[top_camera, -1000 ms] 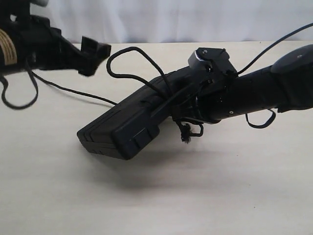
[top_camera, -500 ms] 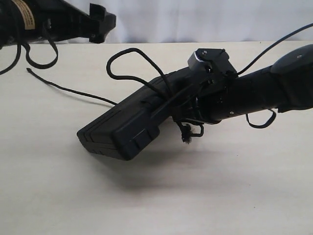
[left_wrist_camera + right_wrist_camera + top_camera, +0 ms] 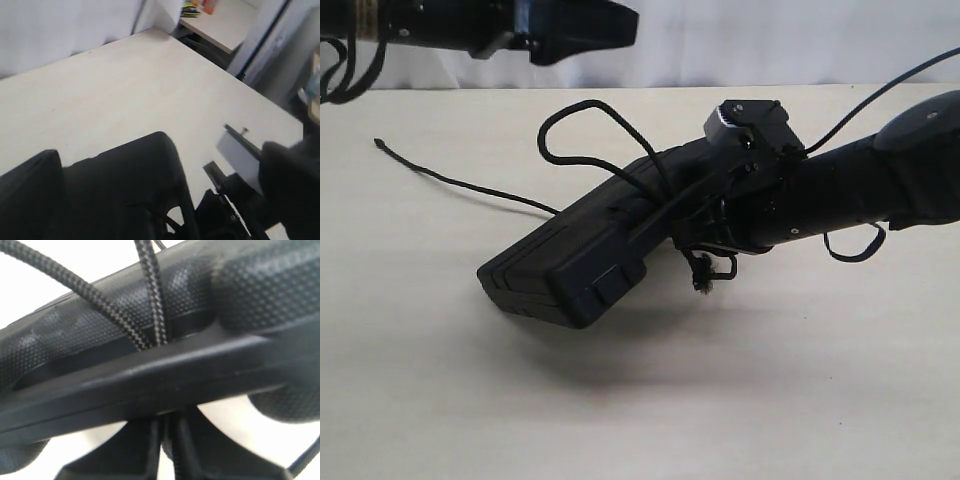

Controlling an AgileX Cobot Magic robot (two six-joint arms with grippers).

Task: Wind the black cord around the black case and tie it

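The black case (image 3: 570,255) hangs tilted over the table, its right end raised at my right gripper (image 3: 692,222). The black cord (image 3: 582,158) loops over the case; its free end (image 3: 382,145) trails left across the table and a frayed knot (image 3: 701,281) dangles below the gripper. In the right wrist view two braided strands of the cord (image 3: 150,300) cross the textured case (image 3: 240,295). There my right gripper (image 3: 166,440) is shut on a strand, its tips against the case's seamed edge. My left gripper (image 3: 605,22) is high at the back, open and empty; its view is blurred (image 3: 92,172).
The pale tabletop (image 3: 770,400) spreads around the case, with a white backdrop (image 3: 770,40) behind it. A glossy arm cable (image 3: 880,95) arcs over the right arm. In the left wrist view the table's far edge (image 3: 235,75) drops off towards other furniture.
My left arm has risen and swung right along the top of the exterior view, above the cord's loop. The right gripper, case and cord have not moved.
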